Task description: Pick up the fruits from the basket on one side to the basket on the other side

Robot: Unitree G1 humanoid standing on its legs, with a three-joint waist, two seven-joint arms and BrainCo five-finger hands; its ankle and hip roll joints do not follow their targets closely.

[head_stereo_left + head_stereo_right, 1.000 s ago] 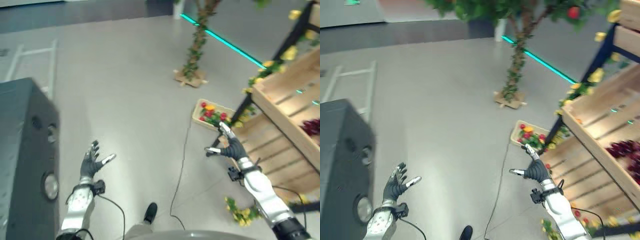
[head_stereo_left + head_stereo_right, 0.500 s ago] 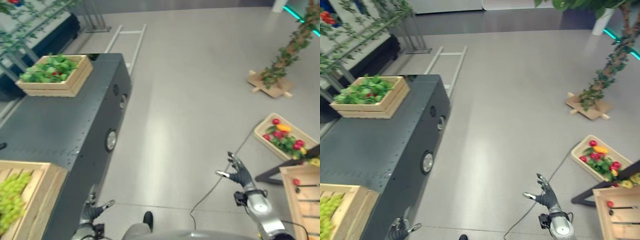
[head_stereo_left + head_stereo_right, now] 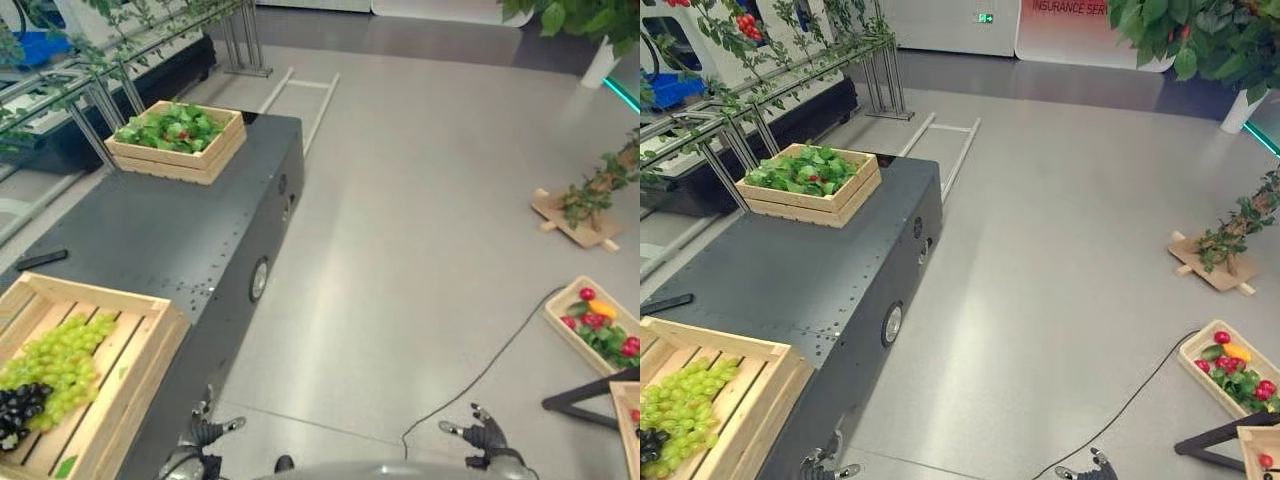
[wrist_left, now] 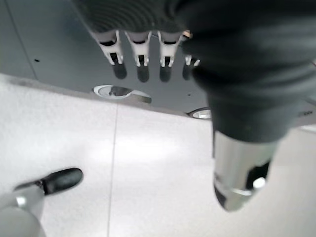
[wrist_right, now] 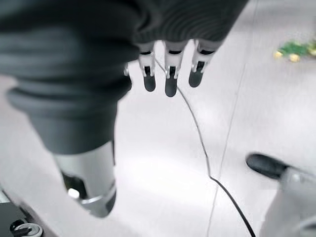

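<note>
A shallow tan basket (image 3: 566, 298) lies on the floor at the far right, holding red and orange fruits (image 3: 598, 320) among green leaves. On the dark cabinet (image 3: 170, 235) at my left, a wooden crate (image 3: 150, 355) holds green grapes (image 3: 62, 368) and a few dark ones. Another crate (image 3: 178, 170) of green leaves stands at the cabinet's far end. My left hand (image 3: 205, 433) hangs low beside the cabinet, open and holding nothing, its fingers (image 4: 140, 52) straight. My right hand (image 3: 483, 437) is low over the floor, open too, its fingers (image 5: 168, 71) straight, well short of the basket.
A vine-wrapped trunk on a wooden cross base (image 3: 580, 215) stands beyond the basket. A white ladder-like frame (image 3: 300, 95) lies on the floor behind the cabinet. Metal rails with vines (image 3: 120, 60) run along the left. A black stand leg (image 3: 585, 403) and a crate corner are at lower right.
The camera has swung left, from the wooden shelf at the right to the dark cabinet and its crates. Both hands now show lower in the view and remain open.
</note>
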